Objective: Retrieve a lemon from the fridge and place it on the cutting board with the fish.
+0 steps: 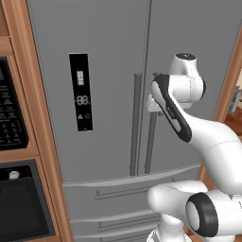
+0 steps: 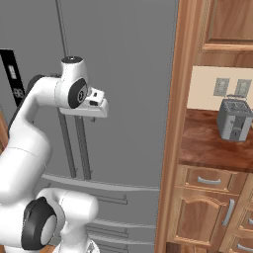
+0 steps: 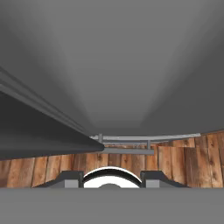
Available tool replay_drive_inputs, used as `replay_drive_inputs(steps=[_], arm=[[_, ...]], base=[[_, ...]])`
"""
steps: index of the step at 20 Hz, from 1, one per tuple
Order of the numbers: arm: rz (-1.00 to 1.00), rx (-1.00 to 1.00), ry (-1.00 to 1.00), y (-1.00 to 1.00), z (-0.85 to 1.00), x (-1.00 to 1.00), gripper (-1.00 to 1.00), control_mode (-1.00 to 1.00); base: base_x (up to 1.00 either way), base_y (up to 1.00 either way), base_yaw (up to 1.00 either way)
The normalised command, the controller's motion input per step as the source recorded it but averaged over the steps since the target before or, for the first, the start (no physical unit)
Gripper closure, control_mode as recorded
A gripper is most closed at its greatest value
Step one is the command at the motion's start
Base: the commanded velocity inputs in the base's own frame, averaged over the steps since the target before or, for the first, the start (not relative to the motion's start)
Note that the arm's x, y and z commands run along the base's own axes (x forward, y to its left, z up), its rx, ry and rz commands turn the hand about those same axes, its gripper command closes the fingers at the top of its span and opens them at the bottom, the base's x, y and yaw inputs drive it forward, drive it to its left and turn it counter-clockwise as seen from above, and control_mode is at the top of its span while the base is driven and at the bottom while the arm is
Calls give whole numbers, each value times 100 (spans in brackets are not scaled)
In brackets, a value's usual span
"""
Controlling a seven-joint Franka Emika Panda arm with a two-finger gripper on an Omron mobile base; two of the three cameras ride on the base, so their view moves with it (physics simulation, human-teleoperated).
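Fridge (image 1: 108, 94) doors closed; pincer (image 1: 152, 105) right at its vertical handles (image 1: 135, 124)

Fridge flanked by oven and counter

The fridge (image 1: 108, 85) is being faced with its doors closed; the oven (image 1: 16, 198) is set in the cabinet to its left, and the toaster (image 2: 233, 120) is standing on the counter (image 2: 207, 148) to its right, near the back wall.
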Motion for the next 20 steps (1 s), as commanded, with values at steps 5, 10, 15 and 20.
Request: replay_drive_inputs(steps=[5, 10, 15, 20], arm=[[0, 0, 0, 0, 0, -20, -100, -100], [0, 0, 0, 0, 0, -41, -100, -100], [0, 0, 0, 12, -2, -14, -100, -100], [0, 0, -7, 28, -10, 0, -100, -100]], base=[[0, 0, 0], [0, 0, 0], [0, 0, 0], [0, 0, 0]])
